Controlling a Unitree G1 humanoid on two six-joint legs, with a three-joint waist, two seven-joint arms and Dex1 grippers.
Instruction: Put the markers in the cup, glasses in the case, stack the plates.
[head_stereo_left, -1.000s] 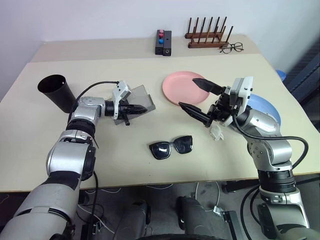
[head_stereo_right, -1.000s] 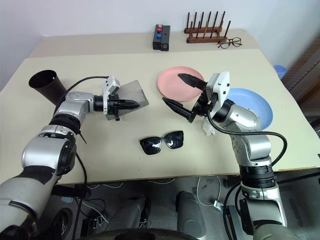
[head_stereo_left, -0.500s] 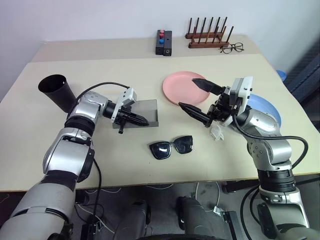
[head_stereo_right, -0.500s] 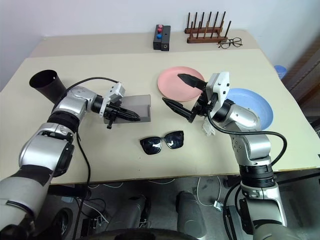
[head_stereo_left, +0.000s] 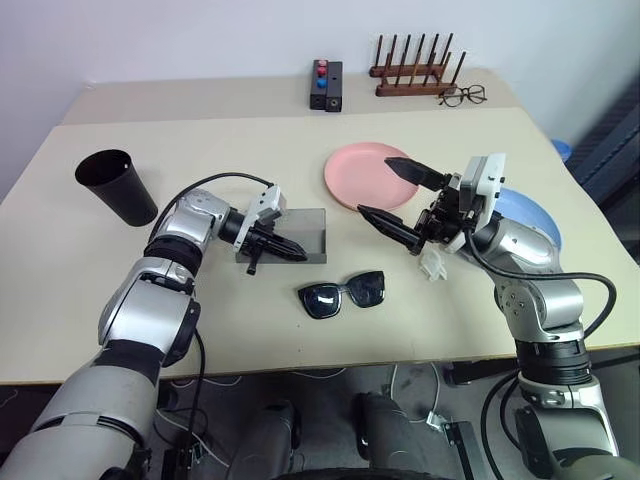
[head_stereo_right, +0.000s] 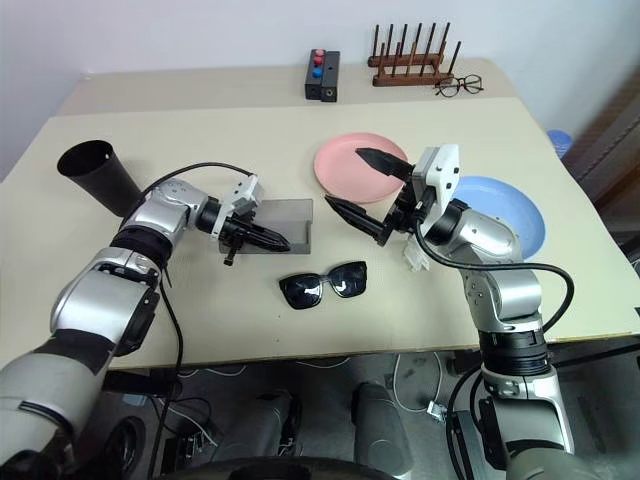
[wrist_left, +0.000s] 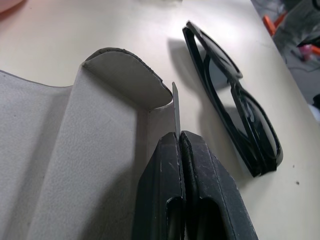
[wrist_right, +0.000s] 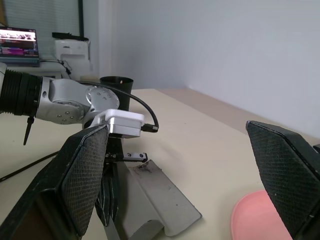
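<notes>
Two plates, one pink (head_stereo_left: 365, 175) and one light blue (head_stereo_left: 535, 215); one black cup (head_stereo_left: 116, 185); one grey glasses case (head_stereo_left: 300, 232); one pair of black sunglasses (head_stereo_left: 342, 294); one pair of clear eyeglasses (head_stereo_left: 463, 95); one wooden peg rack (head_stereo_left: 415, 68); one black marker holder (head_stereo_left: 326, 85)

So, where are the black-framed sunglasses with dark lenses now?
The black-framed sunglasses with dark lenses lie on the beige table, near its front edge at the middle, just in front of the grey glasses case.
</notes>
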